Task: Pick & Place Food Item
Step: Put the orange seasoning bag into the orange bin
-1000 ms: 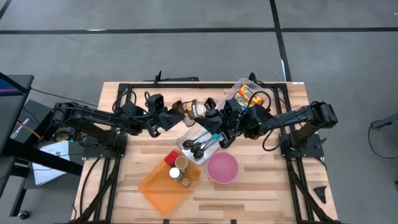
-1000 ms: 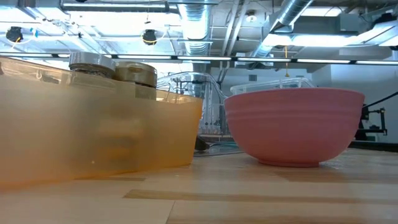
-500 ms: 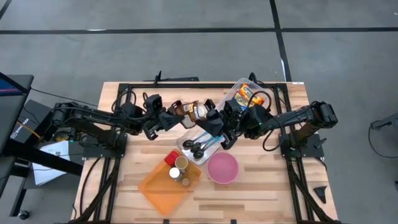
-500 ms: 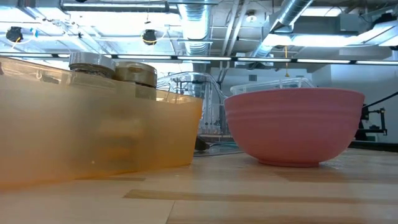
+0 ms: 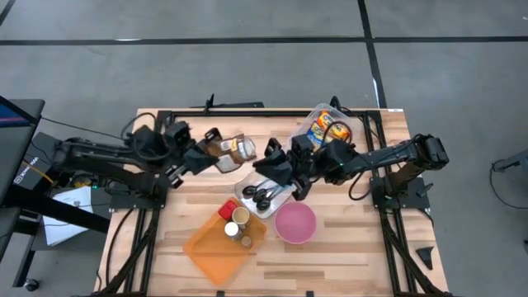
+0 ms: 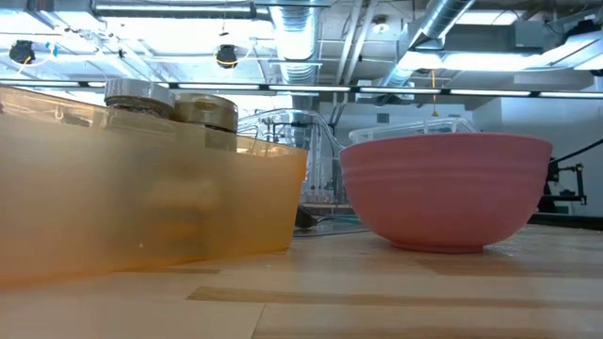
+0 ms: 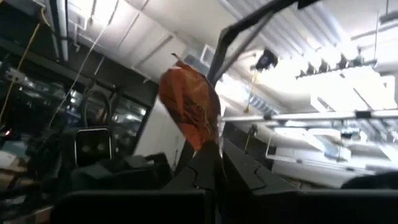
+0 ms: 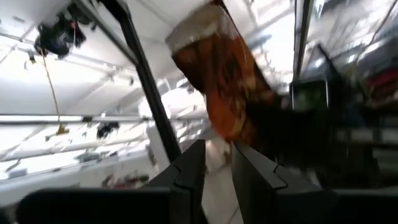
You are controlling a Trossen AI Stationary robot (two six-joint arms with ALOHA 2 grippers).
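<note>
The food item is a brown-orange snack bag [image 5: 235, 149] with a pale end, held in the air over the table's far middle. My left gripper [image 5: 216, 155] is shut on it from the left; in its wrist view the bag [image 7: 189, 106] sticks out past the fingertips [image 7: 217, 152]. My right gripper [image 5: 271, 158] stands just right of the bag, open, with nothing between its fingers [image 8: 216, 157]. From there the bag [image 8: 224, 87] shows a little way beyond them. My left gripper pinches the bag's lower edge [image 7: 216, 142] between its two fingers. The fingers come from the table's left side, slanting upward. The bag stands out beyond the fingertips, lifted clear of the table and of the right gripper.
Below the grippers lies a clear tray with spoons [image 5: 264, 195]. A pink bowl [image 5: 294, 223] and an orange bin with jars [image 5: 224, 241] stand toward the near edge. A clear box of snacks [image 5: 327, 126] sits at the far right. The low view shows only the bin [image 6: 141, 207] and the bowl [image 6: 443, 188].
The bag, first between both grippers, has gone with my left gripper toward the table's left edge and a little up. My right gripper has let go of it and stayed in place, turning slightly.
</note>
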